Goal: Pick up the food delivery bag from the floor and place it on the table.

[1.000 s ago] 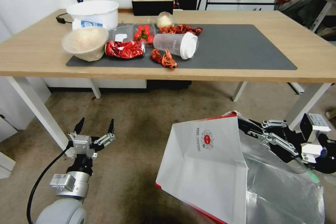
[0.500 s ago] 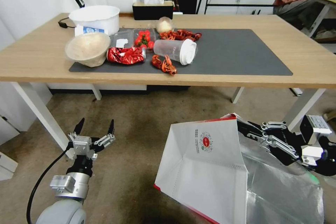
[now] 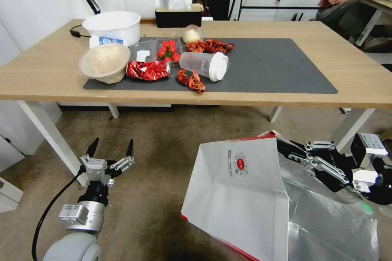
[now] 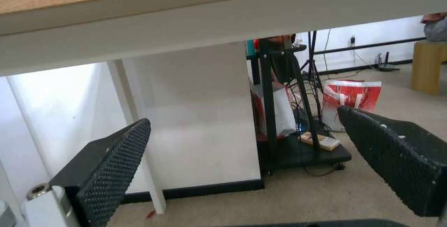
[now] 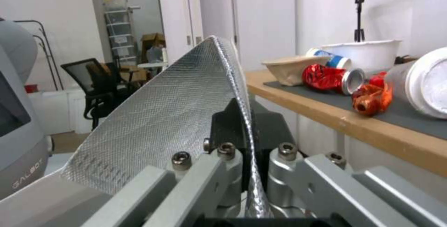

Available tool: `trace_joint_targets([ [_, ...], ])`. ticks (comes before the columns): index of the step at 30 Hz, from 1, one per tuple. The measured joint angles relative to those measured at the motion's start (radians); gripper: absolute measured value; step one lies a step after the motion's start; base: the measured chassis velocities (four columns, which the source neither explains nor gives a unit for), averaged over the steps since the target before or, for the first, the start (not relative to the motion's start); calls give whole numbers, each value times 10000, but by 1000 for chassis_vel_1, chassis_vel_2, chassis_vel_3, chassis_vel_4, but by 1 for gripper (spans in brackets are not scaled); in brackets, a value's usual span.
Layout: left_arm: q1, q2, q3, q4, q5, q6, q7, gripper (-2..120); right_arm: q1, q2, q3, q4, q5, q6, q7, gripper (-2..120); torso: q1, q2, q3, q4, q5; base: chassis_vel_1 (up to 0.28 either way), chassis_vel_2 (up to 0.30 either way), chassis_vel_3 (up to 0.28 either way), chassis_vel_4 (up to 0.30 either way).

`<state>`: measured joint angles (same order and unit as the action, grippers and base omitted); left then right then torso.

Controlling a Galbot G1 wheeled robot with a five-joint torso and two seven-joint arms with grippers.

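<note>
The food delivery bag [image 3: 241, 195] is white with red edges, a round red logo and a silver foil lining. It hangs tilted at the lower right, above the carpeted floor [image 3: 163, 147]. My right gripper [image 3: 286, 149] is shut on the bag's upper rim; in the right wrist view the foil edge [image 5: 186, 115] is pinched between its jaws. Low at the left, my left gripper [image 3: 110, 149] is open with nothing between its fingers [image 4: 111, 171], just below the table's underside. The wide light-wood table [image 3: 41, 77] with a dark grey mat [image 3: 269, 65] stands ahead of me.
The left half of the mat holds a bowl [image 3: 104, 62], a crushed red can [image 3: 147, 70], a lying plastic cup [image 3: 206, 65], tomatoes and crayfish. A tissue box [image 3: 177, 16] and a white tub sit at the back, off the mat. White table legs [image 3: 49, 136] stand near my left arm.
The whole head view has shifted: the table sits lower in the picture, so the camera has moved. The right gripper keeps its hold on the bag. The left arm is unchanged.
</note>
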<state>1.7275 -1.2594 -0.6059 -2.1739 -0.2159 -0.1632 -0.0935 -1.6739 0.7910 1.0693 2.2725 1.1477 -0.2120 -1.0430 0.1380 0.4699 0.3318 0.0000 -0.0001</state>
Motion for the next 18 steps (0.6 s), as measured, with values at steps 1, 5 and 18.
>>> trace_joint_targets([
  [1, 4, 0, 0, 0, 3, -1, -1, 100, 2, 3, 0, 1, 0, 0, 3, 0, 7, 20, 13, 0, 0, 0, 0, 0, 0],
  [5, 32, 21, -8, -8, 12, -1, -6, 100, 2, 39, -7, -9, 0, 0, 1, 0, 71, 196, 127, 0, 1, 0, 0, 0, 0],
  [18, -12, 19, 20, 3, 68, 135, 70, 100, -32, 80, -47, -136, -39, 11, -72, 0, 289, 752, 467, 2, 0, 0, 0, 0, 0],
])
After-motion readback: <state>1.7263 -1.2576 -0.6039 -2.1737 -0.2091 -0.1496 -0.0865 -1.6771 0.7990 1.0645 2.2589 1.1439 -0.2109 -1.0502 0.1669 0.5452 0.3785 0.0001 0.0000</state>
